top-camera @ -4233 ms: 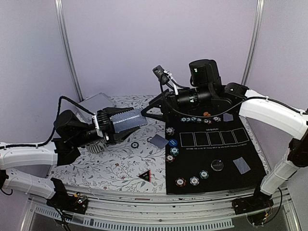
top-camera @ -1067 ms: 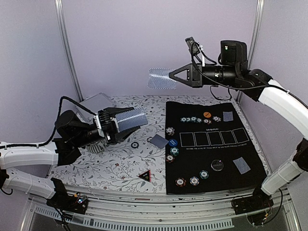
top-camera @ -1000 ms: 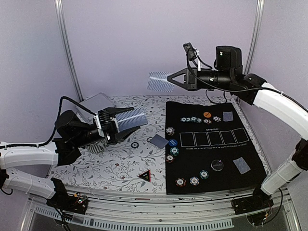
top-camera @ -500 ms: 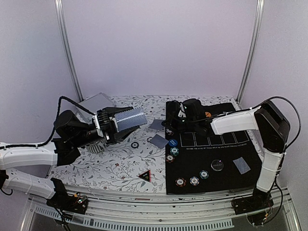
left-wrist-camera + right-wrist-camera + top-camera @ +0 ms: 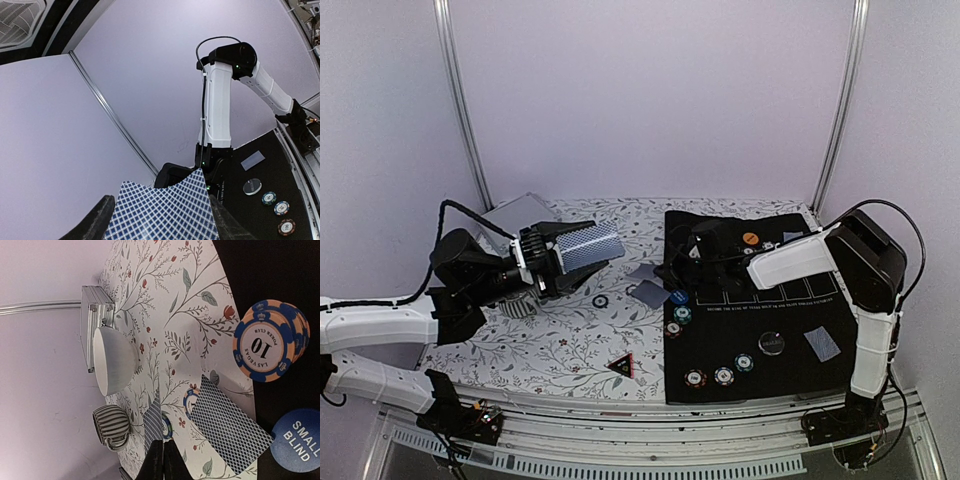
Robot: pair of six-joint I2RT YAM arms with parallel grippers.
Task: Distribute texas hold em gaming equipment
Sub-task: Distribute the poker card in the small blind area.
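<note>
- The held card (image 5: 152,426) is sitting edge-on in the right gripper (image 5: 162,449), whose jaws are pressing fully together on it. It is hanging low over the flowered worktop (image 5: 550,345), just off the left edge of the black mat (image 5: 790,312).
- Just beside it a second card (image 5: 225,432) is lying face down and overlapping the mat's edge. The blue button (image 5: 297,440) and a stack of "10" chips (image 5: 262,347) are sitting close by on the mat.
- The deck (image 5: 165,215) is standing between the jaws of the left gripper (image 5: 161,206), which is closing on its two sides and holding it raised above the left half of the worktop.
- The dealing is looking partly done. A near-right card (image 5: 822,345) is lying alone on the mat, a black disc (image 5: 772,343) is sitting beside it, and three near chips (image 5: 723,375) are lining the mat's near edge.
- As for what is left, the held card is probably heading down next to the second card to make a pair. The near-right seat is showing only one card, the outlined boxes in view are showing none, and a loose chip (image 5: 602,300) is lying off the mat.
- Further out, the white bowl (image 5: 115,360), striped mug (image 5: 112,427) and silver case (image 5: 95,315) are standing apart from the play.
</note>
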